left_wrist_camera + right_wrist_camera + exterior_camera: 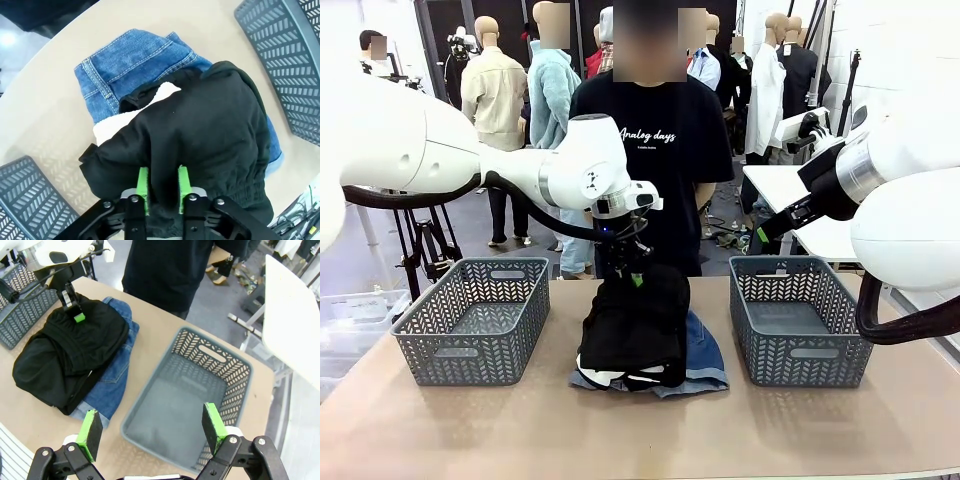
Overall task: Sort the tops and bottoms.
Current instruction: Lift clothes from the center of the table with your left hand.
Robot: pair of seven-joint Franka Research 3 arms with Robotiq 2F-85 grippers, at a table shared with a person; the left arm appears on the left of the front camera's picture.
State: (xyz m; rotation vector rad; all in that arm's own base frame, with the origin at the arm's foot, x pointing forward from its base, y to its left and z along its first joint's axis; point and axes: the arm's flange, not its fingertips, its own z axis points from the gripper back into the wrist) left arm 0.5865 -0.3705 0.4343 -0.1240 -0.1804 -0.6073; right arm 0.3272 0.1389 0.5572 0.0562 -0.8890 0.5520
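Front view: a pile of clothes sits in the middle of the table [620, 440]. The black top [638, 320] is uppermost and the denim bottoms [708, 352] lie under it, with blue showing along the pile's 3 to 5 o'clock edge and at its 7 o'clock. A strip of white cloth [610, 377] peeks out at the pile's 6 o'clock.

The left claw [637, 272] reaches down onto the far end of the black top, at its 12 o'clock. In the left wrist view its green pads are drawn nearly together, pinching a raised fold of the black fabric between them.

Grey lattice baskets flank the pile, the left basket [470, 365] at 9 o'clock and the right basket [800, 365] at 3 o'clock, neither touching the clothes. A person [655, 150] in a black printed T-shirt stands against the table's far edge at 12 o'clock, right behind the left claw.

The right claw [152, 422] hangs above the right basket, jaws spread wide, holding nothing.
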